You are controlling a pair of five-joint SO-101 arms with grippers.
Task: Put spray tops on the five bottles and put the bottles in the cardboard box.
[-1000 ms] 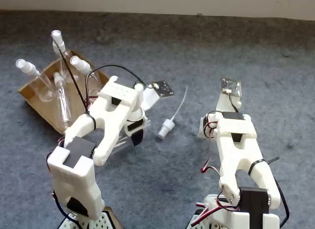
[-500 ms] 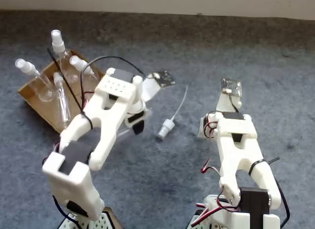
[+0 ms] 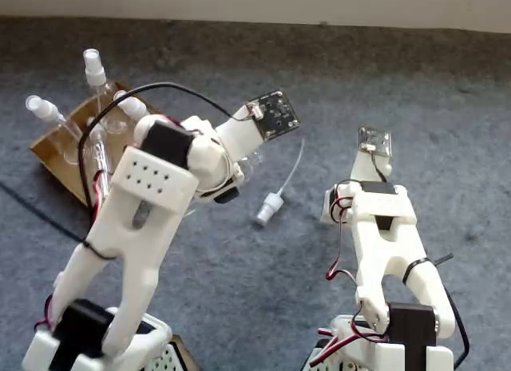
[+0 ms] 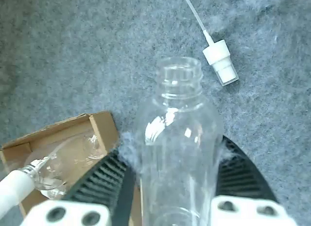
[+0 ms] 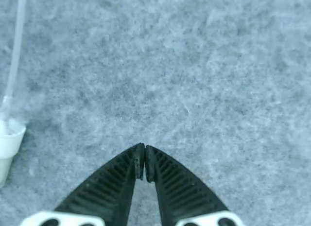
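Observation:
My left gripper (image 4: 172,175) is shut on a clear bottle (image 4: 179,133) with an open neck and no top, held above the carpet. The loose white spray top (image 4: 221,65) with its thin tube lies on the carpet just beyond the bottle's neck, between the two arms (image 3: 270,205). The cardboard box (image 3: 60,159) at the far left holds several clear bottles (image 3: 96,68) with spray tops on. My right gripper (image 5: 144,163) is shut on nothing and hangs low over bare carpet, with the spray top (image 5: 7,138) off to one side.
Grey carpet covers the whole work area. The box corner (image 4: 99,126) lies close beside the left gripper, with a capped bottle (image 4: 58,163) lying inside. The right arm (image 3: 387,243) stands to the right of the spray top. A pale wall runs along the back.
The left arm has risen and swung up with the bottle, lifting it off the carpet. The right arm and the spray top have not moved.

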